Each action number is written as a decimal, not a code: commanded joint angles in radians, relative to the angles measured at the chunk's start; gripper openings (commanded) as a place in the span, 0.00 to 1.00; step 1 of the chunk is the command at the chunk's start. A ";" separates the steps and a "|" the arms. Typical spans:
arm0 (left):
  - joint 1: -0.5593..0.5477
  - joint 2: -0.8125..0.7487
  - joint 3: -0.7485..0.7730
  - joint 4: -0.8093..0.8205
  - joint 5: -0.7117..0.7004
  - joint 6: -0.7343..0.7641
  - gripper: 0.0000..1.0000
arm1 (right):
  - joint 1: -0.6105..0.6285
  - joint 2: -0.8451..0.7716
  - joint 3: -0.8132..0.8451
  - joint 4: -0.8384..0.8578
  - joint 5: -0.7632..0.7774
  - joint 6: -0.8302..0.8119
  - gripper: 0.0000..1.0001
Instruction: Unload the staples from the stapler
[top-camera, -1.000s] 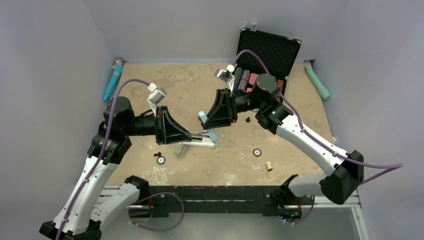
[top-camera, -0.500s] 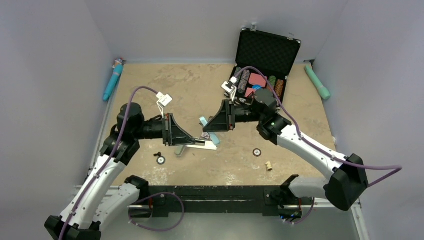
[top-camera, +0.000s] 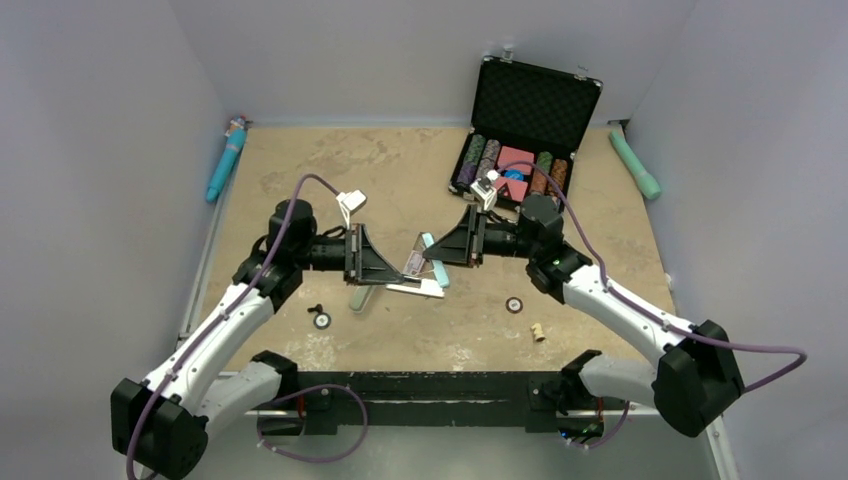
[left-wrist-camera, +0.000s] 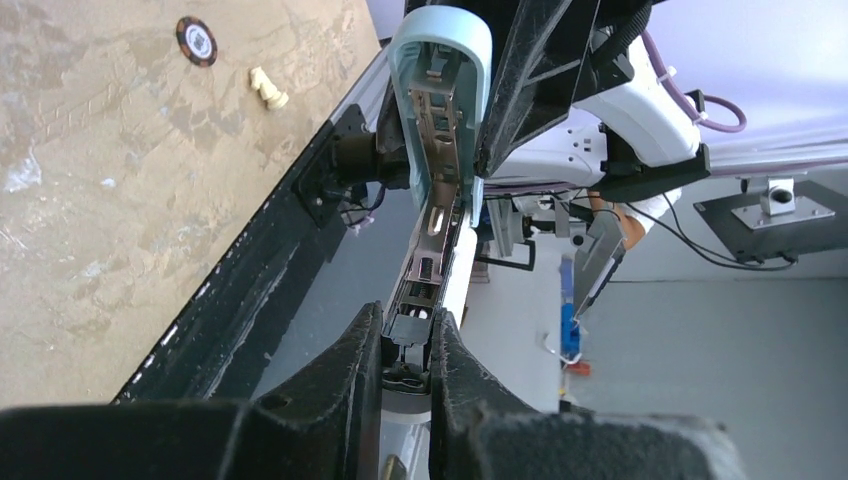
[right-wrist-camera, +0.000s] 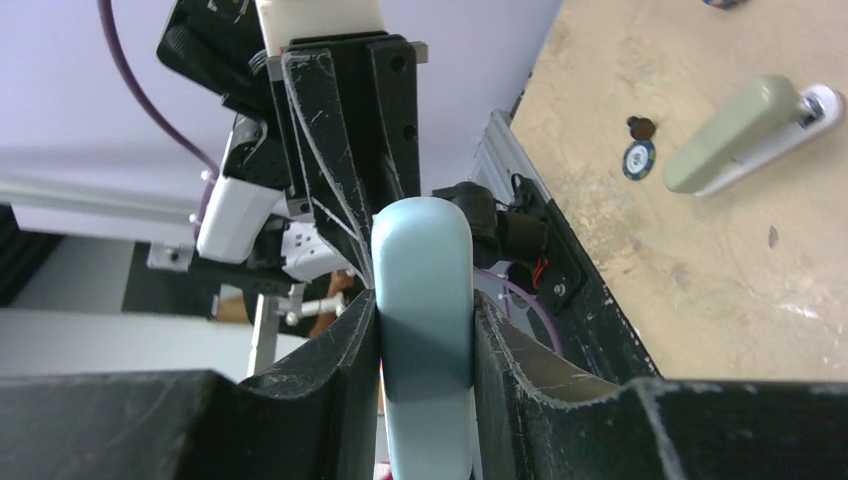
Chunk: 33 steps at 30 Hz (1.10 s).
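The tan table (top-camera: 330, 180) fills the overhead view. Only that view shows both arms whole and the open black case (top-camera: 535, 100) (rows of chips in its lower half), which lies behind the right gripper (top-camera: 440, 257), past its wrist. The left gripper (top-camera: 398, 270) meets the right one nearly tip to tip, with the stapler (top-camera: 418, 289) hinged open between them. Its white base sits lowest, under both sets of fingertips, and its light-blue top leans toward the right gripper. Whether the base touches the table cannot be told.

The left wrist camera adds what the overhead cannot. The left gripper (left-wrist-camera: 405, 335) is pinched on the near end of the bare metal magazine, whose slotted channel runs away from the fingers up to the underside of the blue top. The right wrist camera shows the right gripper (right-wrist-camera: 422, 300) pressed against both sides of that top's smooth rounded back, with the left gripper's black frame straight ahead.

A green stapler (top-camera: 360, 298) lies just beside the left gripper's fingers, toward the arm bases. A poker chip (top-camera: 514, 305) and a small cream piece (top-camera: 538, 331) lie near the right gripper on the same side.

The staples cannot be picked out in any view (the channel is narrow and shadowed).

Against half a second earlier, both grippers and the stapler have shifted a little to the right, and the right wrist has come off the case, uncovering its chips.
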 joint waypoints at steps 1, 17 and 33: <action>0.012 0.036 -0.025 0.032 -0.068 -0.053 0.00 | -0.044 -0.048 -0.061 -0.071 0.057 0.079 0.00; 0.014 0.199 -0.078 0.085 -0.109 -0.180 0.00 | -0.058 -0.002 -0.222 -0.119 0.197 0.308 0.00; 0.014 0.307 -0.136 -0.105 -0.244 -0.330 0.00 | -0.059 0.006 -0.321 -0.312 0.321 0.496 0.00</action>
